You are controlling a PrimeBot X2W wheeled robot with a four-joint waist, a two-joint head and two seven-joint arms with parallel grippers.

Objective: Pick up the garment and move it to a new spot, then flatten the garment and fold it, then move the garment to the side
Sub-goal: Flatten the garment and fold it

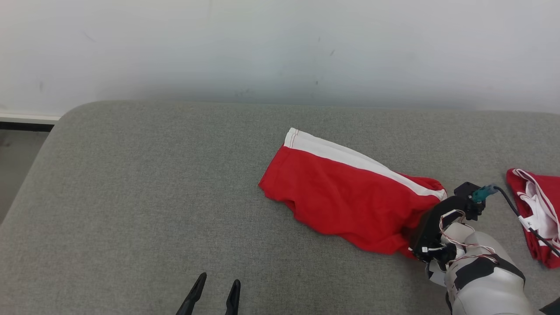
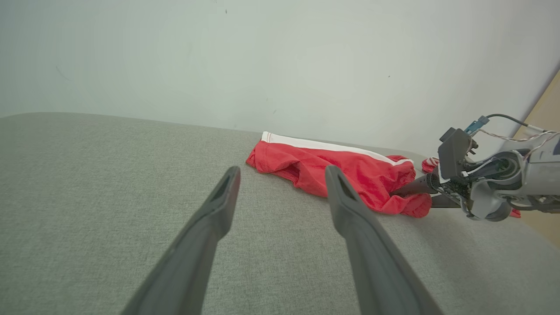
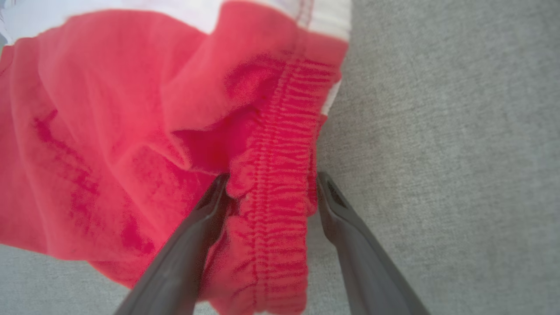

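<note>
Red garment [image 1: 345, 197] on grey cushion [image 1: 131, 197]; right arm [image 1: 477, 267] at its right end; left hand [image 1: 220, 278] spread.

- Seems a robot test room or lab.
- Bare white wall [image 1: 280, 43] with small marks.
- Wide surface [image 1: 131, 197] covered with plain grey cloth.
- Open wires [image 1: 472, 251] on the robot forearm [image 1: 485, 280].

The light is soft, even and fairly bright, with no glare. In the head view the wall [image 1: 280, 43] is washed pale and dims to a grey band at 12 o'clock of the pad [image 1: 131, 197]. A thin shadow lines the garment [image 1: 341, 197] at its 6 o'clock rim. The left wrist view bows the pad's far edge and softens the left gripper [image 2: 282, 170] toward 6 o'clock. The right wrist view is out of focus, its cloth smeared most at 9 o'clock.
</note>
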